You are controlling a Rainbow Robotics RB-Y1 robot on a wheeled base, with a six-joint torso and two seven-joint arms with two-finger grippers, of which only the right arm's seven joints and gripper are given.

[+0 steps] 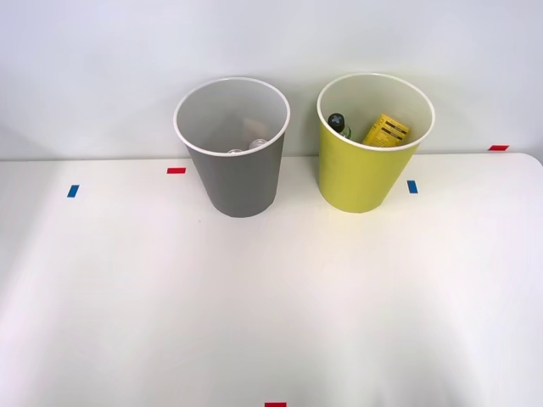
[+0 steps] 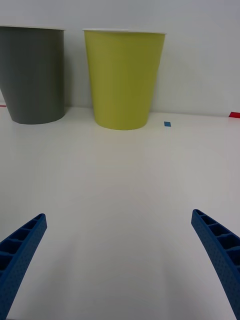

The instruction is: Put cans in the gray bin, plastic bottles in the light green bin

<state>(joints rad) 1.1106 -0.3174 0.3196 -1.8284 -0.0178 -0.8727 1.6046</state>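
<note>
The gray bin (image 1: 238, 181) stands at the back of the white table, with silver can tops (image 1: 254, 145) just showing inside it. To its right stands the light green bin (image 1: 361, 175), holding a clear bottle with a dark cap (image 1: 338, 122) and a yellow ribbed bottle (image 1: 387, 130). In the right wrist view the gray bin (image 2: 34, 75) and light green bin (image 2: 123, 80) stand upright ahead. My right gripper (image 2: 119, 255) is open, low over bare table well short of the bins, with nothing between its blue fingers (image 2: 220, 250).
Small red tape marks (image 1: 176, 170) and blue tape marks (image 1: 412, 186) lie on the table (image 1: 271, 305) near the bins and at its front edge. A pale wall rises directly behind the bins.
</note>
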